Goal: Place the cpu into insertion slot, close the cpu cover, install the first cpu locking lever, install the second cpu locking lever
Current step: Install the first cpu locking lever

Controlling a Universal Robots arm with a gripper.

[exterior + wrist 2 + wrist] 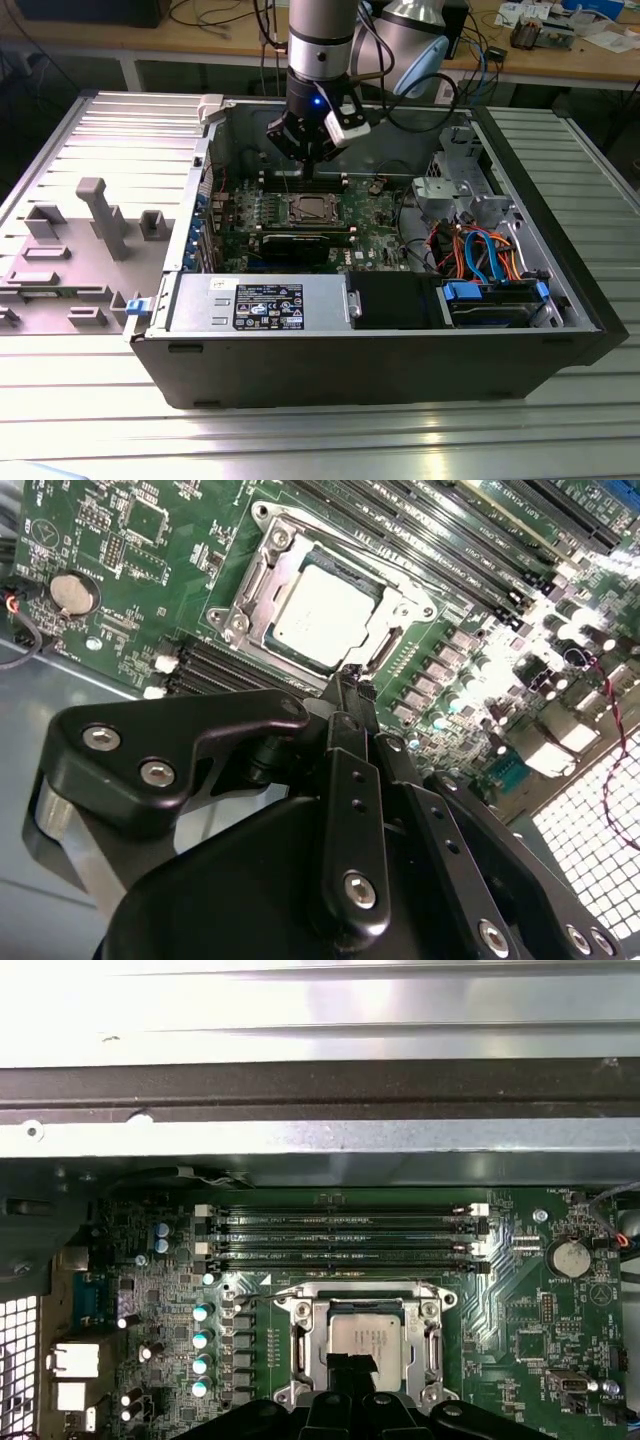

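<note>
Cpu [322,615], upper centre in the second wrist view, sits in the insertion slot [392,592] with the cpu cover [262,568] framing it. Gripper [350,685] clenched, empty, just above. Chip looks light, stiff, fragile; best handled by edges.

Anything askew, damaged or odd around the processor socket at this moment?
Nothing stands out. The square silver-grey cpu sits flat in its socket with the thin silver metal frame cover lying level around it, and the black pincer hovers at the socket's edge.

The white-on-black label [268,306] on the power supply seems illegible.
</note>
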